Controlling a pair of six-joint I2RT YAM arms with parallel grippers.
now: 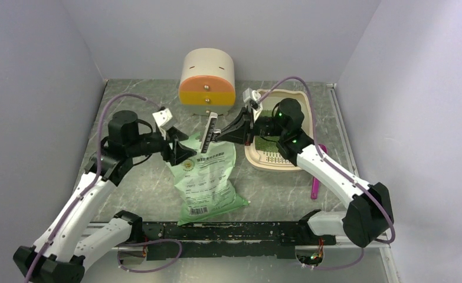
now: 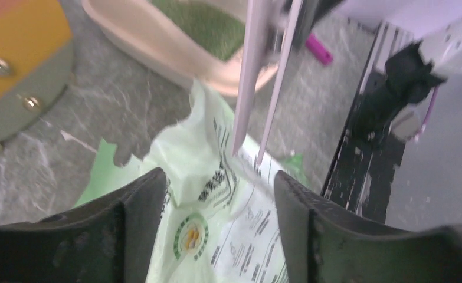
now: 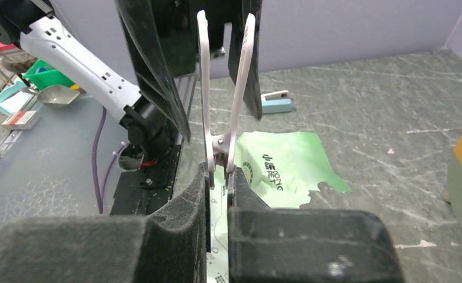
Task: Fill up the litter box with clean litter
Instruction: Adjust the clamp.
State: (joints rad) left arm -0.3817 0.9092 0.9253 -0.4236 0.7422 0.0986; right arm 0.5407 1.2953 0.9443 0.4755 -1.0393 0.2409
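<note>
**Top external first: clip off the bag, box off to the right**

Top external shows us the litter box (image 1: 272, 158) at the table's far right. Its long axis runs near to far, with the slotted ledge at the near end, and some clean litter (image 1: 268, 142) already lies on its floor. The green bag (image 1: 207, 177) lies flat mid-table, also lengthwise near to far, with its mouth toward the far edge. The left tool (image 1: 183, 154) hangs at that mouth. The right tool (image 1: 221, 135) sits just beside it, between bag and box, clamped on a white bag clip (image 1: 209, 131). The right arm is nearer the box, but its tool is occupied.

Left wrist: we see the fingers (image 2: 140, 224) spread wide and released, gripping nothing, with the bag's top below them. The box lies beyond the clip.

Right wrist: the fingers (image 3: 190, 206) pinch the clip's hinge end above the bag, its two arms splayed.

We judge the next move calls for the left tool to take the clip from the right tool.
</note>
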